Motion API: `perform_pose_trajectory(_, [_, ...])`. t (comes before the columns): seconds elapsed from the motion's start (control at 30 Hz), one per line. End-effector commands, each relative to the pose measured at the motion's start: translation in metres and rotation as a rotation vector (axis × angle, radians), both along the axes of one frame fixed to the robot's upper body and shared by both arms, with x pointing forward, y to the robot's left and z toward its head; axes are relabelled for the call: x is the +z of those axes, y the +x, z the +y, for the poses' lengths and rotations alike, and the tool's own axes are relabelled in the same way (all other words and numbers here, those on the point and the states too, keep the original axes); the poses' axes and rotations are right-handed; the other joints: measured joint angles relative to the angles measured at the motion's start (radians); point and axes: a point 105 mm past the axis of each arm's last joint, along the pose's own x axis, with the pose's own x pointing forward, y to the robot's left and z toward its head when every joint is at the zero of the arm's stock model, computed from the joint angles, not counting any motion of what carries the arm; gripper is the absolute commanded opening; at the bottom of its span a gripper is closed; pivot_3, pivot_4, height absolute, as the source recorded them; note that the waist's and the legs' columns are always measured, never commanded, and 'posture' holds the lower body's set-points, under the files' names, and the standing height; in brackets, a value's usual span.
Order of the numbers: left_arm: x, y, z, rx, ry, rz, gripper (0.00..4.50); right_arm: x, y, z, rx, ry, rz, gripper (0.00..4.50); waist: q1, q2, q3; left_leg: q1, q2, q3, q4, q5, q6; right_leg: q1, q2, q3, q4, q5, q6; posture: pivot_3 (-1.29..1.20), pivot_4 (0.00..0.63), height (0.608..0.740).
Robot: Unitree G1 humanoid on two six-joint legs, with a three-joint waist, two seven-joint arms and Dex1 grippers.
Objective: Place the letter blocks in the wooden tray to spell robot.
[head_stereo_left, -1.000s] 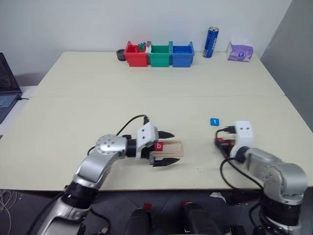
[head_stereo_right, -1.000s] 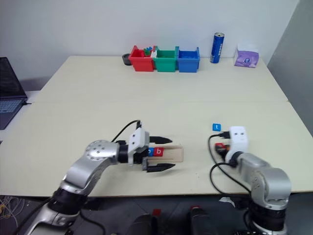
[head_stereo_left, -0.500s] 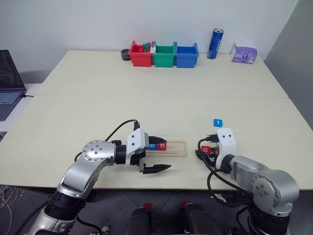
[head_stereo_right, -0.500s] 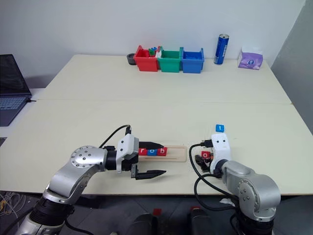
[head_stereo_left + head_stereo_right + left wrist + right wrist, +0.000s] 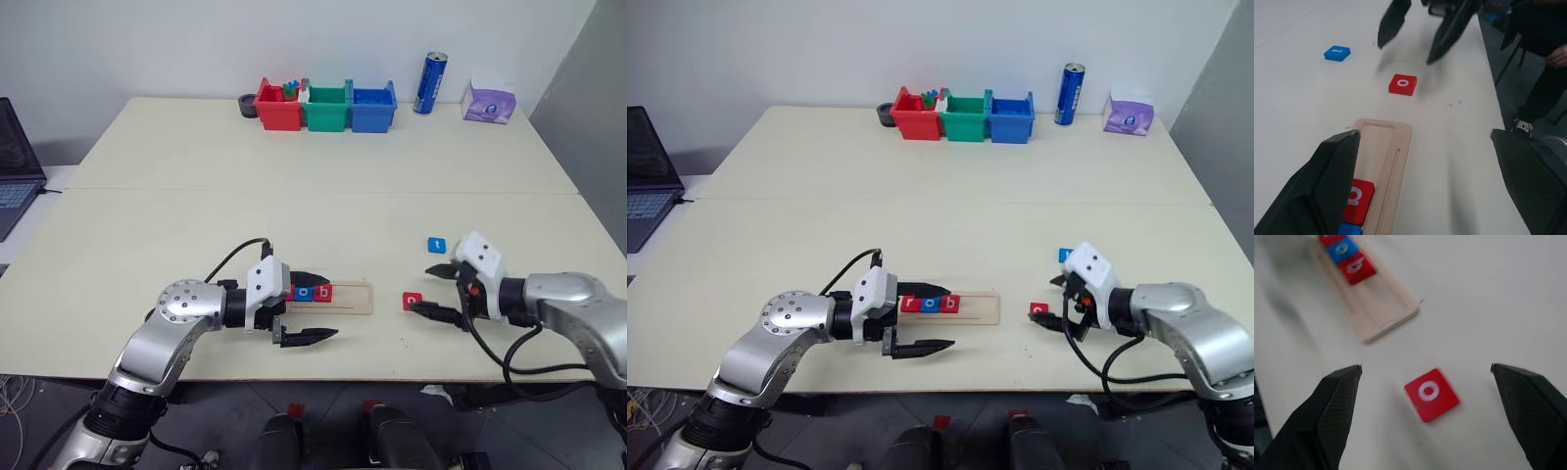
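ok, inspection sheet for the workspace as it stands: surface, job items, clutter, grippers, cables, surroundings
Surface: pale table, seam across the middle.
Job's things: wooden tray holds red r, blue o, red b; red o block and blue t block loose on the table right of it.
Clutter: red, green, blue bins, blue can, purple tissue pack at the far edge.
Grippers: left gripper open, straddling the tray's left end; right gripper open beside the red o block.
Cables: black cable on the left wrist; another on the right.
Surroundings: laptop on the left.

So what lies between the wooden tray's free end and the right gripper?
The red o block lies flat on the table, between the wooden tray and the right gripper, seen in the left eye view.
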Motion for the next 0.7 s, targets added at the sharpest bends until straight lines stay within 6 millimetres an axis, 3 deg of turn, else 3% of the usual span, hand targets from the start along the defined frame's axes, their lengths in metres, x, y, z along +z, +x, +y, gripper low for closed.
perform_pose_trajectory(0.03, [0.009,0.001,-0.004,-0.027,-0.022,-0.045,4.5,-0.009,0.009,0.0,0.091,-0.011,-0.084,4.49,0.0,0.0,0.0,0.0,0.0,0.0,0.0,0.0,0.0,0.0,0.0,0.0,0.001,0.0,0.0,0.0,0.15,0.74])
perform_pose_trajectory(0.23, [0.011,0.004,-0.009,-0.026,-0.025,-0.061,4.5,-0.029,0.027,-0.005,0.056,-0.007,-0.096,4.49,0.002,-0.001,0.001,0.002,0.0,0.0,0.002,0.0,0.0,0.001,0.0,0.001,0.003,0.0,0.0,0.0,0.15,0.74])
perform_pose_trajectory(0.5, [0.012,0.003,-0.006,-0.026,-0.021,-0.06,4.5,-0.036,0.021,-0.005,0.106,-0.003,-0.064,4.49,0.003,-0.001,0.001,0.002,0.0,0.0,0.002,0.0,0.0,0.001,0.0,0.001,0.003,0.0,0.0,0.0,0.15,0.74])
perform_pose_trajectory(0.6, [0.012,0.004,-0.005,-0.024,-0.019,-0.061,4.5,-0.034,0.017,-0.004,0.125,0.002,-0.065,3.88,0.003,-0.001,0.001,0.002,0.0,0.0,0.002,0.0,0.0,0.001,0.0,0.001,0.003,0.0,0.0,0.0,0.15,0.74])
perform_pose_trajectory(0.7, [0.012,0.004,-0.005,-0.024,-0.02,-0.063,4.5,-0.038,0.014,-0.006,0.147,-0.032,-0.08,2.84,0.003,-0.001,0.001,0.002,0.0,0.0,0.002,0.0,0.0,0.001,0.0,0.001,0.003,0.0,0.0,0.0,0.15,0.74])
